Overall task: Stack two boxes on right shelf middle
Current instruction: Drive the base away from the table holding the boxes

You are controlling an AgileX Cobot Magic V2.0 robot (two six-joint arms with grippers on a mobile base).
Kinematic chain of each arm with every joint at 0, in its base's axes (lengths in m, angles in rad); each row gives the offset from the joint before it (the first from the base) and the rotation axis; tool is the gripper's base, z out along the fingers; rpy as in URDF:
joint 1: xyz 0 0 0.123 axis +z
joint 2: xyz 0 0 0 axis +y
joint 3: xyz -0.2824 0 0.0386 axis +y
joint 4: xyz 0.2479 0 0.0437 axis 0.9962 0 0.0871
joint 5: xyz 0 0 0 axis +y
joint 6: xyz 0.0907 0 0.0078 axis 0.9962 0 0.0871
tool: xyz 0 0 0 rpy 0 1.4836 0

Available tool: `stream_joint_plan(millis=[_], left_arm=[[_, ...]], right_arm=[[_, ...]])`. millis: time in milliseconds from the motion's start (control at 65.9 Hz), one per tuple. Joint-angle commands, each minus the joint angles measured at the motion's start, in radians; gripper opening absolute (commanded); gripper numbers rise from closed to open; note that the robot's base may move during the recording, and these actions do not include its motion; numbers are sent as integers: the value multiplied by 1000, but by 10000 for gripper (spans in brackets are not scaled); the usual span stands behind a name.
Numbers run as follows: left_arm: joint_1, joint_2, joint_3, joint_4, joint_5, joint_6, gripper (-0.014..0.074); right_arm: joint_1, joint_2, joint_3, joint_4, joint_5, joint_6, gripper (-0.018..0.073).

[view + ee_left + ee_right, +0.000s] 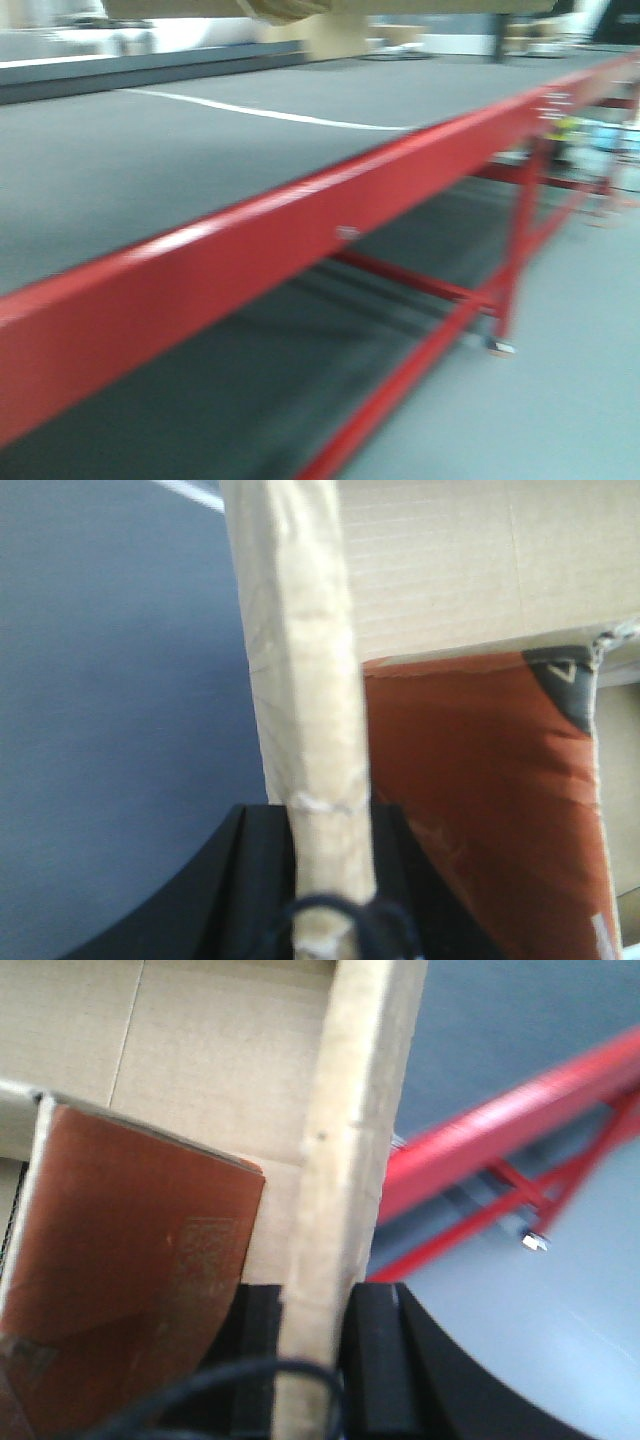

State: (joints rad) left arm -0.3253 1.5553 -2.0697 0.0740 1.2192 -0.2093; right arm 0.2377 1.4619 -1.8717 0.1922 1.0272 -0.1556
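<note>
Black padded fingers [262,880] of the left gripper [326,845] are pressed together on an open box's taped wall or flap, which is seen edge-on and stands upright between them. Its narrow face is wrinkled and covered in yellowish tape. Just behind it is a plain corrugated panel [470,560] with fine horizontal ribbing. Below that is a smooth red-brown printed sheet [470,810] with a dark corner mark.

The right gripper [315,1335] is likewise clamped, its black fingers [375,1355] gripping a cardboard slab [360,1110], also edge-on and leaning slightly. It cannot be told whether this is a box wall or a flap. The same red-brown sheet [130,1250] and ribbed panel [200,1050] lie beside it, and a dark cable [230,1375] loops across the bottom of the view.

From the front camera, blurred cardboard [320,25] hangs at the top edge, above a matte dark grey table top [150,160] crossed by a white line [270,115]. A glossy red rail [300,215] borders the top, with red braces beneath it over the pale grey floor [560,400].
</note>
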Motion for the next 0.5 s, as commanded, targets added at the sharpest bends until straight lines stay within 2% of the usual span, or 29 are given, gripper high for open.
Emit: stream_joint_plan(millis=[0, 485], left_arm=[[2, -13, -8, -15, -14, -7, -111], [2, -13, -8, -15, -14, -7, -111]], right_arm=[[-6, -8, -15, -35, -78, -10, -153], [-6, -8, -15, -35, -78, -10, -153]])
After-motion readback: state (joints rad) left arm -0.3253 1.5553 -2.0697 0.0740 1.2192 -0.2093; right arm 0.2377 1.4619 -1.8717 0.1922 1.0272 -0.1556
